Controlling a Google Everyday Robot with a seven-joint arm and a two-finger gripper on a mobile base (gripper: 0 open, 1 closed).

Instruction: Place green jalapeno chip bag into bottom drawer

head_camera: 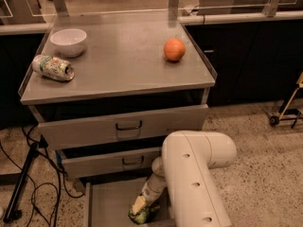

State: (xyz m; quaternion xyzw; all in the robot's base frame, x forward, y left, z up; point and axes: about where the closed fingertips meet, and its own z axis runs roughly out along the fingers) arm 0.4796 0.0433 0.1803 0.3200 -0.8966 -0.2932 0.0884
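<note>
The green jalapeno chip bag (146,215) is a small crumpled green lump lying in the open bottom drawer (109,205), near its front right. My gripper (139,206) reaches down into that drawer and is at the bag's top, touching or just above it. My white arm (194,174) bends down in front of the cabinet and hides the drawer's right part.
The two upper drawers (125,126) (113,161) are shut above the bottom one. On the cabinet top are a white bowl (68,41), a crushed green-white can (53,67) and an orange (174,49). Cables and a stand leg (28,174) lie on the left floor.
</note>
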